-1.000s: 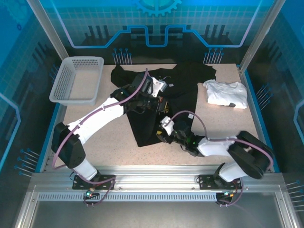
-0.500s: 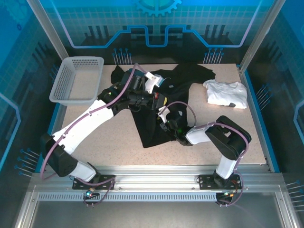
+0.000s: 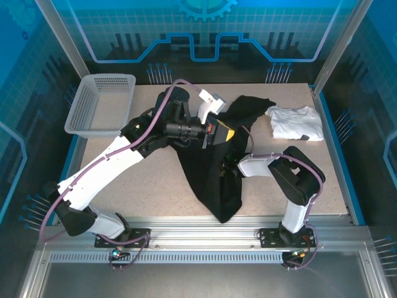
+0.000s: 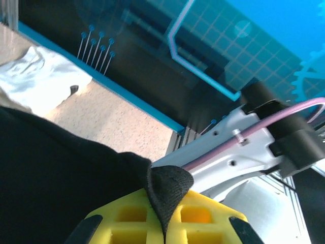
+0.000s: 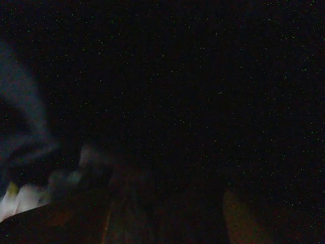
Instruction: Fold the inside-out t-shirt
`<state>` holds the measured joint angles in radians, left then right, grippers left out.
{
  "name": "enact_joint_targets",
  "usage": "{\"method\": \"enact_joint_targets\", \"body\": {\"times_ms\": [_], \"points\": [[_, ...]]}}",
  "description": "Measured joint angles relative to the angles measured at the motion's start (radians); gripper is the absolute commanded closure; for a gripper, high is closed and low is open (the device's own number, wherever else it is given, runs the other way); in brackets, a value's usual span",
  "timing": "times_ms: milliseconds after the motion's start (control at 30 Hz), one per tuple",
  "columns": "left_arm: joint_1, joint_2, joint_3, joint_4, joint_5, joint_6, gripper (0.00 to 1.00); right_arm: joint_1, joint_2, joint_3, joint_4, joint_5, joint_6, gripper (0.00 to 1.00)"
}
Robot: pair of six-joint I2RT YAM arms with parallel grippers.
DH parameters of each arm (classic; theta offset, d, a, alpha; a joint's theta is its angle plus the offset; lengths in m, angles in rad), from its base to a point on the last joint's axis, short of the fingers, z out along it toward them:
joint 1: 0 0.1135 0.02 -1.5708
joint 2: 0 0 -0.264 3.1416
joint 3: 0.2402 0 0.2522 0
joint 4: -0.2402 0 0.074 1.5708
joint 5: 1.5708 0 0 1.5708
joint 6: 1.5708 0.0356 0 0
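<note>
- The left gripper (image 3: 218,131) is clamped tight on a pinched fold of the large black cloth t-shirt (image 3: 214,180) and holds it raised above the middle of the speckled beige table (image 3: 155,180).
- From that grip the shirt hangs in a long drape toward the near edge. Another part trails back toward the far right, ending near the folded white cloth garment (image 3: 294,121).
- The left wrist view gives the grip close up: a peak of black fabric (image 4: 165,193) stands squeezed between the two yellow ribbed pads (image 4: 129,221), and the rest of the shirt spreads away to the left.
- From above, the white right arm (image 3: 267,164) reaches leftward into the hanging cloth, whose folds cover the right gripper.
- The right wrist view is nearly black, with dark fabric (image 5: 203,76) across the lens. Those fingers are fairly wide open.
- A grey plastic mesh basket (image 3: 102,102) sits at the far left, well apart from the shirt.
</note>
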<state>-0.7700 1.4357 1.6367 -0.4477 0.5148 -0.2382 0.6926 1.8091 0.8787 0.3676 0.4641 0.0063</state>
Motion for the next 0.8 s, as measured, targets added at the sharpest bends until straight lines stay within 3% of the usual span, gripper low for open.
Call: {"method": "enact_joint_targets", "body": {"times_ms": [300,467,567,667,800], "points": [[0.0,0.003,0.151,-0.025,-0.008,0.032,1.0,0.0,0.098,0.182,-0.255,0.004,0.081,0.2],[0.008,-0.001,0.228,-0.042,-0.097,0.084,1.0,-0.014,0.12,0.217,-0.398,0.0,0.113,0.15],[0.024,-0.014,0.228,-0.047,-0.189,0.112,1.0,-0.029,0.12,0.246,-0.472,-0.02,0.13,0.17],[0.045,-0.036,0.201,-0.042,-0.277,0.13,1.0,-0.047,0.123,0.268,-0.541,-0.068,0.141,0.34],[0.075,-0.07,0.138,-0.031,-0.388,0.137,1.0,-0.06,0.144,0.293,-0.566,-0.154,0.144,0.79]]}}
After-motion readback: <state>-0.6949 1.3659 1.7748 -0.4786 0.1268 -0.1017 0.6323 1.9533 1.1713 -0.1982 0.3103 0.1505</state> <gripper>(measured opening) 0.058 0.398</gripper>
